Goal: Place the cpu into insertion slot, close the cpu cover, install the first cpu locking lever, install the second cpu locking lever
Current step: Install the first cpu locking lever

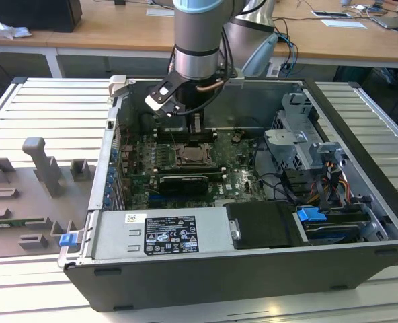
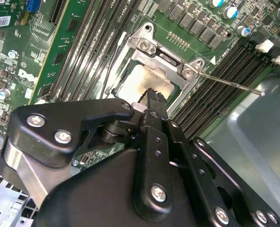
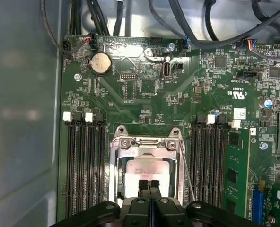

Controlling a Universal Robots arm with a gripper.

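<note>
In the exterior view I see the gripper [image 1: 195, 125] low inside the open case [image 1: 185, 289], just above the slot [image 1: 196, 156] on the board [image 1: 243, 176]. In the second wrist view the fingers [image 2: 152, 101] are pressed together with nothing between them. Their tips are over the cpu [image 2: 142, 78], possibly touching it. A thin lever [image 2: 230, 82] juts out over the memory slots [image 2: 215, 101]. In the first wrist view the cpu sits in the slot, framed by the lowered cover [image 3: 144, 143].
</note>
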